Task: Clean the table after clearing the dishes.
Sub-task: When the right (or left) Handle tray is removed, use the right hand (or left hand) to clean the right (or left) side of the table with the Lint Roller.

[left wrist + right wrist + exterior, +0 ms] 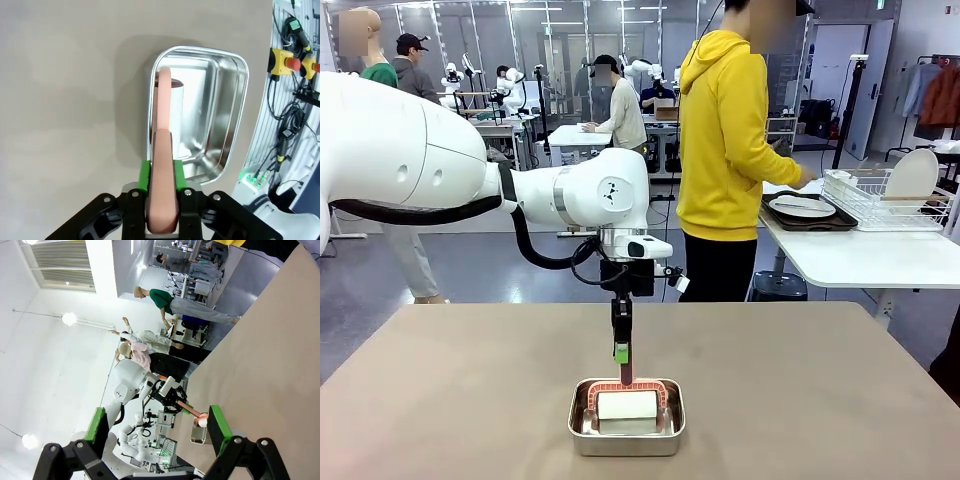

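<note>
The beige-brown table (pixel 440 400) holds a small steel pan (pixel 626 432) near its front middle. My left gripper (pixel 621 354) hangs straight above the pan, shut on the pink handle (pixel 625 372) of a cleaning tool whose white head (pixel 627 405) rests inside. In the left wrist view the green pads (pixel 145 174) clamp that handle (pixel 163 150) over the pan (pixel 227 100). My right gripper (pixel 156 425) is open and holds nothing, high over the table (pixel 270 365). One of the dishes, a white plate (pixel 802 207) on a dark tray (pixel 840 222), lies on the white side table.
A person in a yellow hoodie (pixel 725 150) stands beyond the far edge, facing the white side table (pixel 860 260), one hand by the tray. A wire rack (pixel 880 200) there holds an upright white plate (pixel 912 172). Other people work at tables farther back.
</note>
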Tool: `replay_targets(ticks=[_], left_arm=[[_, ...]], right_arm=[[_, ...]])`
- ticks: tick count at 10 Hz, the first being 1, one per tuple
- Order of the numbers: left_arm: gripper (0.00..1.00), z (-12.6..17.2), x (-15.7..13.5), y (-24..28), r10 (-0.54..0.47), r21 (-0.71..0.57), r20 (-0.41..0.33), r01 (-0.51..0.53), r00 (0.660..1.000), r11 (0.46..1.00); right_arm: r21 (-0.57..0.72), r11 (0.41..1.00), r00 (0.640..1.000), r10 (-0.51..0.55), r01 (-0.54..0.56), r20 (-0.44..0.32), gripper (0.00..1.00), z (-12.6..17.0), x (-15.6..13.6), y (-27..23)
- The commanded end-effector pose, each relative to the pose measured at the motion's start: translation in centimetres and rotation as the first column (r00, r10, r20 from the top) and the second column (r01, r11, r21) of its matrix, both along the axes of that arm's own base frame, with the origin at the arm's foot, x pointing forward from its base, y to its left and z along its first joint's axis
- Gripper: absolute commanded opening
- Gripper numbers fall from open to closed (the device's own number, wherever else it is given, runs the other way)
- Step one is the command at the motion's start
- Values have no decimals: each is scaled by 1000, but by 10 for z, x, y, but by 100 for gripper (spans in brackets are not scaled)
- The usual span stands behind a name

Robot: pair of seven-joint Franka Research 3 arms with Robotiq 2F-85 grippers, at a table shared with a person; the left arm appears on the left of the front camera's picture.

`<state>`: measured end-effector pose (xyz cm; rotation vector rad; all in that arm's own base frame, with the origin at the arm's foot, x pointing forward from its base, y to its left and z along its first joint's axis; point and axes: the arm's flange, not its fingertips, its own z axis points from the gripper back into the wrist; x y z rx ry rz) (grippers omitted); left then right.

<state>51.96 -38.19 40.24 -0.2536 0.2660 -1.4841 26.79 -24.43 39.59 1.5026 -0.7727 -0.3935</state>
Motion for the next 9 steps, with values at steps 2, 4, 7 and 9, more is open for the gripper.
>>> replay_targets(ticks=[2, 4, 7, 9], left_arm=[[0, 7, -18, 13, -1, -76, 8, 2, 1000, 997], [0, 19, -22, 15, 14, -99, 25, -11, 1000, 995], [0, 65, -43, 29, 164, -154, 87, -149, 983, 977], [0, 115, -69, 58, 310, -237, 145, -271, 940, 933]], right_arm=[[-1, 1000, 1000, 6, -6, 8, 100, 2, -4, 1], [-1, 1000, 1000, 6, -6, 8, 100, 2, -4, 1], [-1, 1000, 1000, 6, -6, 8, 100, 2, -4, 1], [-1, 1000, 1000, 6, -6, 8, 100, 2, -4, 1]])
